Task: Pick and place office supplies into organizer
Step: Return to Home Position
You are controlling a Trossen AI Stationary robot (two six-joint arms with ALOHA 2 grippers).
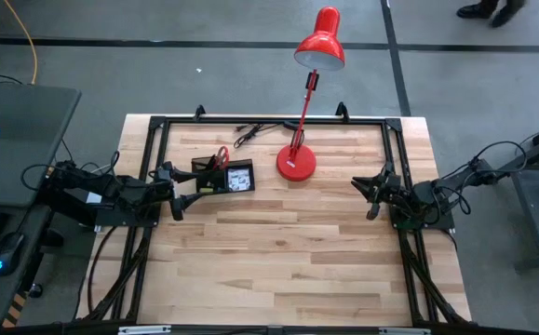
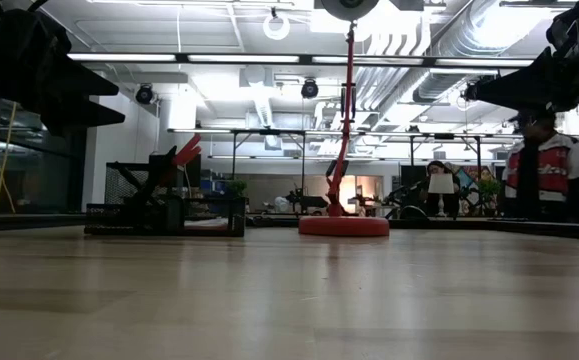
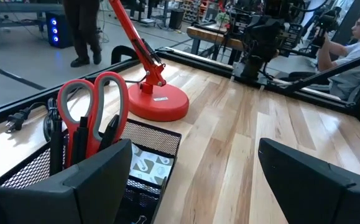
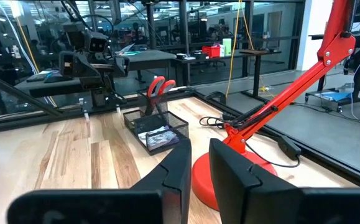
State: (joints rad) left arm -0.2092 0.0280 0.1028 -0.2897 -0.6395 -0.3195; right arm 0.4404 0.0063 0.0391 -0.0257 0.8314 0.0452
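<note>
Organizer (image 1: 215, 177) of black mesh on the back left part of the wooden table (image 1: 288, 270). Stands near the round base of a red lamp (image 1: 296, 165), a little apart from it. Holds red-handled scissors (image 3: 92, 106) upright in the taller cup part, handles up and blades down inside. Holds thin black pens (image 3: 56, 146) in that same cup, right beside the scissors. Holds a small white-grey patterned packet (image 3: 147, 167) lying flat in the lower tray part, on the side nearer the lamp. Hard to tell what else lies in the tray. From table height, one red handle sticking up above the mesh.

Left gripper (image 1: 180, 192) raised at the left side of the table, just beside the cup end of the organizer and pointing toward it. Spread wide open, with nothing held. Not touching the mesh.

Right gripper (image 1: 368, 195) at the right side of the table, well apart from the organizer, with the lamp between. Fingers (image 4: 167, 168) nearly together, only a thin gap open, nothing held.

Black cable (image 1: 250, 136) on the table behind the organizer, by the back rail. Person (image 2: 549, 170) in a red and white jacket in the room beyond the table.
</note>
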